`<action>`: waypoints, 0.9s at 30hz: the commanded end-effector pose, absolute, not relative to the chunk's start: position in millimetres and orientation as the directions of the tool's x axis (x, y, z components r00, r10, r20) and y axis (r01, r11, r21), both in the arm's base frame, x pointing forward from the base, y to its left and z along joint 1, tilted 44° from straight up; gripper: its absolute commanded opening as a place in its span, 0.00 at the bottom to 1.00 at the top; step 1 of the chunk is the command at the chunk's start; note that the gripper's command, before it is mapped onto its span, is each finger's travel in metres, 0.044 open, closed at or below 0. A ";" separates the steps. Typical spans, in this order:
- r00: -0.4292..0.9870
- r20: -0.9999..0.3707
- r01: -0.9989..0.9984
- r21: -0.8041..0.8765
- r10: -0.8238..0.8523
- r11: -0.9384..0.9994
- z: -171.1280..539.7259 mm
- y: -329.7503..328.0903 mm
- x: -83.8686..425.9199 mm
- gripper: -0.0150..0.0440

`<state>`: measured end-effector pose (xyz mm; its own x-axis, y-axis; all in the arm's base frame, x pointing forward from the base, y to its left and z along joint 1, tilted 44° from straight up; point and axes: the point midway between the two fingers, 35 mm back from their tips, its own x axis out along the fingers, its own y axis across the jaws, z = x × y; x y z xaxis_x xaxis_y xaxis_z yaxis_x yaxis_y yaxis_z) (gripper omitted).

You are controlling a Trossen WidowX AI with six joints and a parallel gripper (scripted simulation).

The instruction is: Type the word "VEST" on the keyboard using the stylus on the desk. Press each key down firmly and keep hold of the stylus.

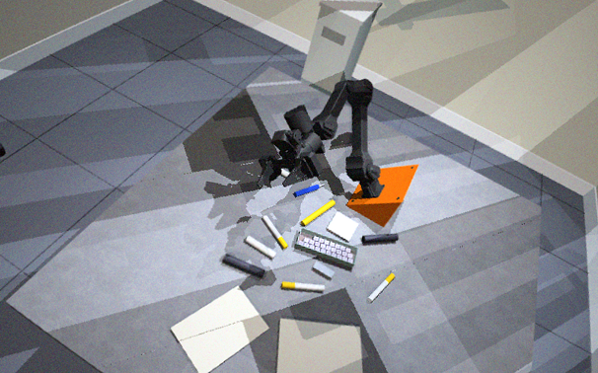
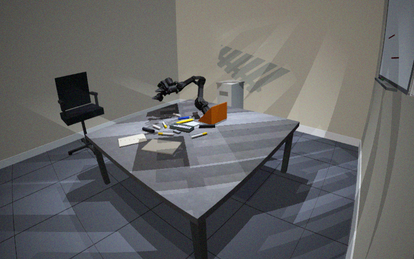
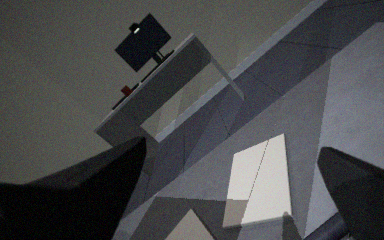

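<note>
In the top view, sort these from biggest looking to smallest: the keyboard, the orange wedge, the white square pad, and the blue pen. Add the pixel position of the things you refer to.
Orange wedge [image 1: 395,187] [image 2: 217,114]
Keyboard [image 1: 325,248] [image 2: 181,127]
White square pad [image 1: 342,225] [image 2: 192,123]
Blue pen [image 1: 307,190] [image 2: 183,117]

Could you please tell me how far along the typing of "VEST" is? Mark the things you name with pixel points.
It looks barely begun. No finished step shows: the stylus, probably the blue pen [image 1: 306,190] [image 2: 183,117], lies on the desk. Nothing is in hand; the open gripper [image 1: 274,175] [image 2: 154,94] [image 3: 230,149] hangs above the desk. Picking it up and pressing all four keys on the keyboard [image 1: 325,248] [image 2: 181,127] seem left.
</note>
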<state>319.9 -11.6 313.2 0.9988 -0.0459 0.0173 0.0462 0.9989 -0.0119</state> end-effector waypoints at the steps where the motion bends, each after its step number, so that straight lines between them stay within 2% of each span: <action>1: 0.999 0.006 0.047 -0.010 -0.046 0.999 310.6 -11.2 321.3 0.96; 3: 0.995 -0.088 0.051 0.005 -0.051 0.999 289.5 -7.3 331.1 0.87; 8: 0.904 -0.421 0.085 0.002 -0.077 0.996 208.7 10.1 350.6 0.64; 12: 0.742 -0.658 0.107 -0.074 -0.130 0.991 142.1 25.0 346.8 0.47; 16: 0.535 -0.815 0.092 -0.209 -0.225 0.974 85.4 35.7 327.8 0.29; 17: 0.477 -0.840 0.078 -0.253 -0.258 0.964 72.4 37.8 321.0 0.25; 21: 0.252 -0.870 -0.020 -0.442 -0.423 0.897 30.8 40.8 289.0 0.25; 25: 0.087 -0.785 -0.180 -0.618 -0.613 0.766 7.7 38.3 257.8 0.25; 27: 0.053 -0.737 -0.240 -0.664 -0.674 0.708 3.7 37.0 249.2 0.25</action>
